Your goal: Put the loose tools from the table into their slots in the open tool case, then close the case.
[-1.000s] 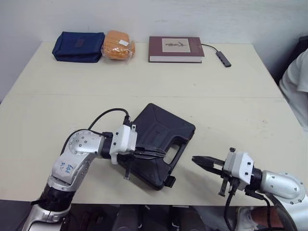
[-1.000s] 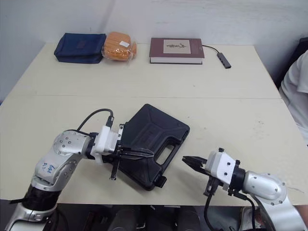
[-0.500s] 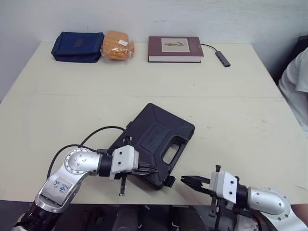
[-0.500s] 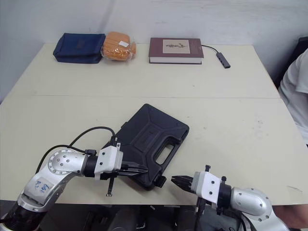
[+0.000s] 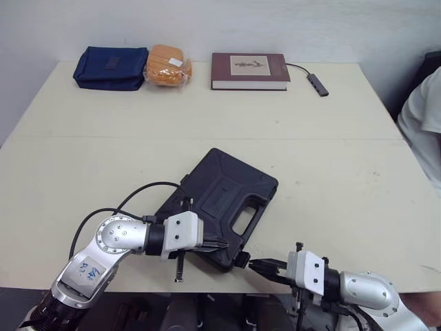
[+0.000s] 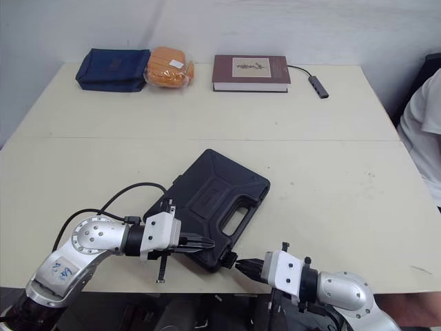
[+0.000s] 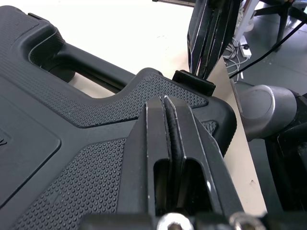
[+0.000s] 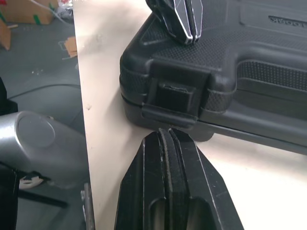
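Now the closed black tool case [image 5: 224,200], hard plastic with a pebbled lid and moulded handle, lies near the cream table's [image 5: 331,165] front edge. The left gripper [image 5: 219,245], fingers pressed together, rests on its near corner. The right gripper [image 5: 253,265], fingers likewise together, has advanced since half a second ago to just beside the latch [image 8: 175,96]. Embossed lid lettering is unreadable.

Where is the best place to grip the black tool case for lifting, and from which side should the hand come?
Grip the handle bar of the tool case, beside its long cut-out. The case lies flat and closed, so come from above: one finger into the cut-out, the other over the outer edge. The rest looks too wide to pinch.
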Action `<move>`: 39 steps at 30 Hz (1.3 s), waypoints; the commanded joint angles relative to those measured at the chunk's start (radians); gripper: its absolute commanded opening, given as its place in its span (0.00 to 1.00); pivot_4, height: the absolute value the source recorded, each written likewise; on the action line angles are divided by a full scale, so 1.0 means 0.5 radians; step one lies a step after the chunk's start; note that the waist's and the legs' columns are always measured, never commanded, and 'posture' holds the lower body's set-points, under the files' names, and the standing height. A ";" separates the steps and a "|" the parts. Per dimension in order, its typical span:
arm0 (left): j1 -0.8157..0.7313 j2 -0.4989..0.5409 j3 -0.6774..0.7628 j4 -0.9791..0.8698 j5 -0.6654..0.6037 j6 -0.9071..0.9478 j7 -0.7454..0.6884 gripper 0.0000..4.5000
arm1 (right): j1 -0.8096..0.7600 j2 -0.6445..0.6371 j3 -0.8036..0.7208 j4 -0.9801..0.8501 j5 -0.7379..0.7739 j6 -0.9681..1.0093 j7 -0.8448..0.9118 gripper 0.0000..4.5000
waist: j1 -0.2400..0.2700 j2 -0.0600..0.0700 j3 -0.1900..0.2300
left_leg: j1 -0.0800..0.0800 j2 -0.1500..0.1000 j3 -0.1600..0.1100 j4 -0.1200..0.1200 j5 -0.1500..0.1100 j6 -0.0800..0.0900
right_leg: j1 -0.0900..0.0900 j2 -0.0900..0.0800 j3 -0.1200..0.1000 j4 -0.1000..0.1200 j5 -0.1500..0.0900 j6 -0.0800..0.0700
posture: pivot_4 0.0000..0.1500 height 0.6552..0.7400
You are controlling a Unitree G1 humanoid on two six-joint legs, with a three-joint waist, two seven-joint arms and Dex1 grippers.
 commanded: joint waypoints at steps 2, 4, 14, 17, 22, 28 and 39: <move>0.059 0.047 -0.137 0.027 0.098 0.062 -0.007 0.01 | -0.061 0.075 0.068 -0.043 0.013 -0.003 -0.044 0.00 | 0.000 0.000 0.000 | 0.000 0.000 0.000 0.003 0.000 0.000 | 0.000 0.000 0.000 0.002 0.000 0.000 | 1.00 1.00; 0.057 0.045 -0.144 0.032 0.102 0.073 0.004 0.01 | -0.072 0.075 0.074 -0.040 0.010 -0.003 -0.041 0.00 | -0.001 0.000 0.000 | 0.000 0.000 0.000 0.008 -0.001 0.001 | 0.000 0.000 0.001 0.004 0.000 0.000 | 1.00 1.00; 0.045 0.048 -0.162 0.068 0.117 0.083 0.016 0.01 | -0.173 0.115 0.149 0.036 -0.029 -0.017 -0.047 0.00 | -0.008 -0.001 -0.006 | 0.003 0.004 0.000 0.016 -0.004 0.000 | 0.001 0.000 0.003 0.015 -0.003 -0.005 | 1.00 1.00; 0.042 0.062 -0.174 0.074 0.131 0.089 0.012 0.01 | -0.206 0.139 0.161 0.060 -0.042 -0.021 -0.056 0.00 | -0.010 -0.002 -0.007 | 0.004 0.004 0.000 0.016 -0.003 -0.001 | 0.001 0.001 0.003 0.019 -0.004 -0.007 | 1.00 1.00; 0.044 0.096 -0.201 0.088 0.168 0.113 0.004 0.01 | -0.265 0.175 0.160 0.094 -0.040 -0.010 -0.067 0.00 | -0.016 -0.002 -0.007 | 0.006 0.007 0.001 0.017 -0.003 -0.003 | -0.001 0.002 0.003 0.027 -0.007 -0.013 | 1.00 1.00; 0.114 0.163 -0.265 0.171 0.236 0.096 0.002 0.01 | -0.276 0.180 0.200 0.084 -0.037 -0.011 -0.040 0.00 | -0.033 0.006 -0.024 | 0.011 0.013 0.001 0.016 -0.004 -0.006 | -0.001 0.007 0.003 0.034 -0.013 -0.022 | 1.00 1.00; 0.121 0.161 -0.253 0.153 0.205 0.142 0.027 0.01 | -0.376 0.233 0.263 0.134 -0.060 0.045 -0.049 0.00 | -0.051 0.006 -0.034 | 0.043 0.039 -0.002 0.015 -0.017 -0.021 | 0.027 0.031 0.004 0.032 -0.024 -0.040 | 1.00 1.00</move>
